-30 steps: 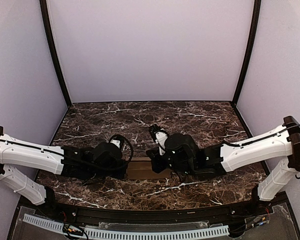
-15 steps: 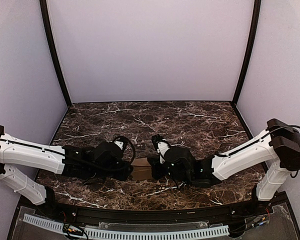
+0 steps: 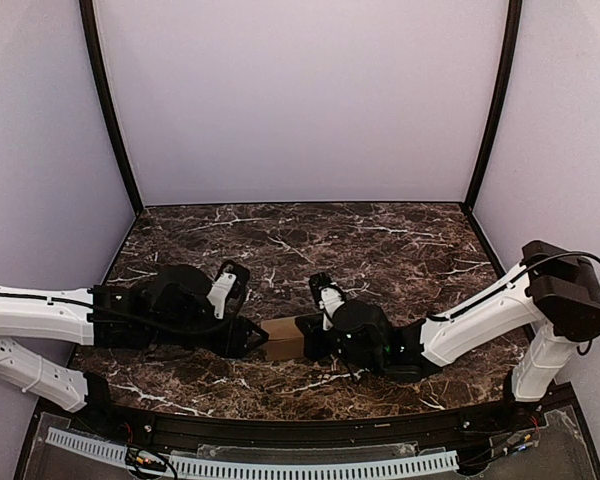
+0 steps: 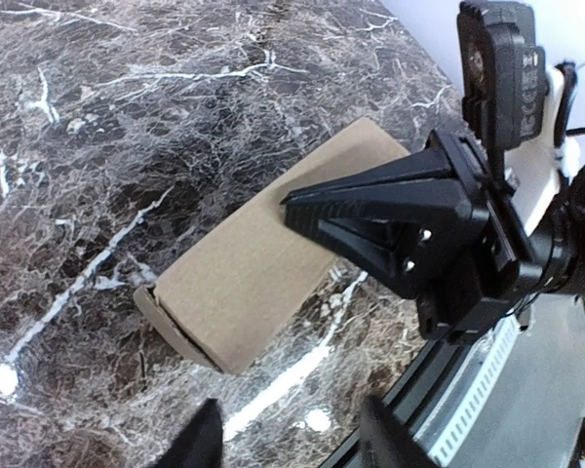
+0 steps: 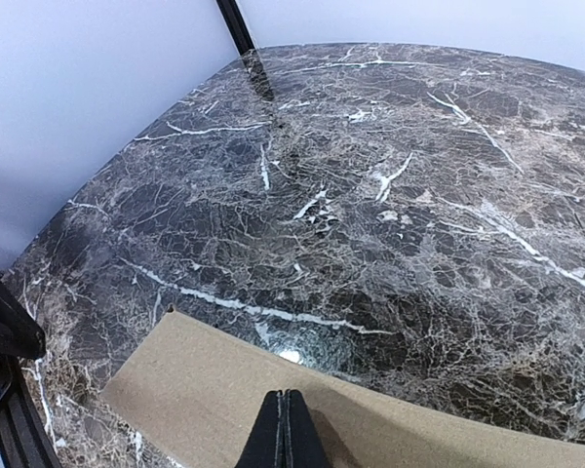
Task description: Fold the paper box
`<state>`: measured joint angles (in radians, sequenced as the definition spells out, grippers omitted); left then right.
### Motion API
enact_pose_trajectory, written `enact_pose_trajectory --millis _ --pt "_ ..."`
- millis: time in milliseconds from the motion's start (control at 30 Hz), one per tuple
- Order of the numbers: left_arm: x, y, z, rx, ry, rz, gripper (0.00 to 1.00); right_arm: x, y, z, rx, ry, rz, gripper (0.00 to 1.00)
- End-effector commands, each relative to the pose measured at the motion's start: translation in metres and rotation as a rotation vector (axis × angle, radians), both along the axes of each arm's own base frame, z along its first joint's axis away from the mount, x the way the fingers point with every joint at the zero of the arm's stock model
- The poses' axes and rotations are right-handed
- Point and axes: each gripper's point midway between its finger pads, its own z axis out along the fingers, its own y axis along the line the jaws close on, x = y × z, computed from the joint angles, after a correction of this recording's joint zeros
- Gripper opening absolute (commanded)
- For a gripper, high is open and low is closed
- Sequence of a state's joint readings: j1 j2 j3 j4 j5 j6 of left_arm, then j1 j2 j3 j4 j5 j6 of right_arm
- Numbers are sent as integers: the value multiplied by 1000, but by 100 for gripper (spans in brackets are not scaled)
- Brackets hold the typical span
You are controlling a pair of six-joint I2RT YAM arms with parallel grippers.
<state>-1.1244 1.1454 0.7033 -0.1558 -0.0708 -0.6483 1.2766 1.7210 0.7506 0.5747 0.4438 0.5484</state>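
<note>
The plain brown, narrow rectangular paper box (image 3: 284, 338) of thin cardboard lay flat on the dark marble-patterned bench (image 3: 380, 240) with white veins. It sat near the front edge, between the two arms. It was folded into its box form. In the left wrist view, the end flap (image 4: 148, 304) at its nearer end stood slightly out from the body.

The left gripper (image 3: 248, 338) was at the box's left end. Its black jaws stood open with only bare bench between them, their tips just short of the box (image 4: 263, 263) and not touching it.

The right gripper (image 3: 310, 338) came in from the box's right end. Its jaws were closed tight together into a single black wedge (image 4: 307, 210) and gripped nothing. That wedge lay over the top face of the box (image 5: 195, 390), with its tip (image 5: 285, 429) low against the cardboard. Whether it pressed on the surface or sat just above it could not be told.
</note>
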Motion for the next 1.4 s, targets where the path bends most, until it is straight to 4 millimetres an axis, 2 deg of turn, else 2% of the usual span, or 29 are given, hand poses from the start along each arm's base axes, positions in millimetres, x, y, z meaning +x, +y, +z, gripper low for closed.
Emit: enact_pose_trajectory --millis 0,100,200,233,333,533,633,767,900,1033,1200,1367 --pt "6 -6 5 -70 24 -66 32 -16 -22 -60 -172 84 20 0" --pt "14 -14 6 -128 30 -88 14 -17 -21 -58 -166 86 26 0" --pt "22 -22 11 -181 29 -103 3 -18 -21 -58 -164 90 29 0" --pt "26 -22 6 -181 42 -100 1 -17 -21 -58 -164 92 29 0" --pt "28 -27 1 -227 79 -109 1 -18 -21 -59 -167 96 29 0" --pt "25 -17 -40 -210 161 -83 0 -18 -20 -61 -177 100 35 0" --pt "20 -4 -68 -181 205 -57 0 -19 -19 -63 -182 104 41 0" --pt "13 7 -92 -184 239 -32 0 -19 -18 -55 -173 93 53 0" --pt "9 14 -107 -154 252 -22 0 -16 -16 -38 -144 103 87 0" --pt "9 20 -113 -112 241 -15 0 -10 -19 -5 -131 96 145 0" --pt "10 25 -116 -81 222 -11 0 -11 -35 41 -76 66 234 0" --pt "10 24 -115 -87 220 -19 0 -16 -58 62 -59 95 293 0"
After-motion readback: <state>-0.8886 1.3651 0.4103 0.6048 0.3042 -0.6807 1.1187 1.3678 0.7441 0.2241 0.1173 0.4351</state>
